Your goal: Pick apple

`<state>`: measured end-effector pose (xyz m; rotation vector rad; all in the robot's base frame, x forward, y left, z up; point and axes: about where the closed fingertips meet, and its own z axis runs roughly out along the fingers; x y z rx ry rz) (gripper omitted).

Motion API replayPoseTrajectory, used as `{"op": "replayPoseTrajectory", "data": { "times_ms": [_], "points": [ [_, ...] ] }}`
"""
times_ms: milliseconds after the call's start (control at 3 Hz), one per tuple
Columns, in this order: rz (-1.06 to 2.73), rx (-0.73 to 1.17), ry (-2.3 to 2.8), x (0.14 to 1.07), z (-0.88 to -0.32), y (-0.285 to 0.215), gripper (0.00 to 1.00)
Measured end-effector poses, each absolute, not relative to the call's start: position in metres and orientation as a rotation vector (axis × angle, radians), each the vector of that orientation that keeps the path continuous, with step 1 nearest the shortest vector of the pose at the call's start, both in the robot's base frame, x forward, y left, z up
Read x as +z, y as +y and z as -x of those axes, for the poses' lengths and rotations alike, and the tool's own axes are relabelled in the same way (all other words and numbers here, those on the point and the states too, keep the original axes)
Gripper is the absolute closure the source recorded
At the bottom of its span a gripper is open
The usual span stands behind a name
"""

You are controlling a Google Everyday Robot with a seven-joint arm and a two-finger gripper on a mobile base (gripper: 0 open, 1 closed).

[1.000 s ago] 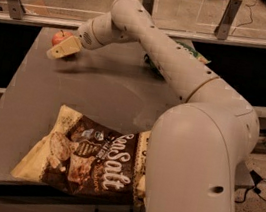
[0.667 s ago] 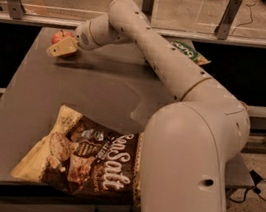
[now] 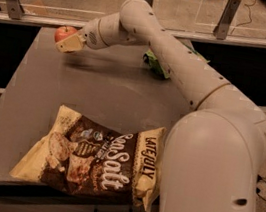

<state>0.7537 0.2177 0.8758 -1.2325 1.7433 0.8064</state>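
In the upper left, the beige gripper (image 3: 67,44) lies just in front of the small round red apple (image 3: 63,31) on the grey tabletop (image 3: 100,90); whether it grips cannot be told.

You see the tan-tipped gripper (image 3: 68,44) at the grey table's (image 3: 100,87) far left corner, right against the small round red apple (image 3: 64,31); a brown-and-cream snack bag (image 3: 93,160) lies nearest you.
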Motion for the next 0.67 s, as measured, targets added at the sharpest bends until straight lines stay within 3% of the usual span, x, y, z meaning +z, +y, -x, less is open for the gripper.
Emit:
{"op": "replayPoseTrajectory", "data": {
  "times_ms": [333,667],
  "points": [
    [1.275,0.877,1.593,0.912,-0.718,0.193,0.95],
    [1.357,0.939,1.462,0.928,-0.677,0.155,1.00]
  ]
}}
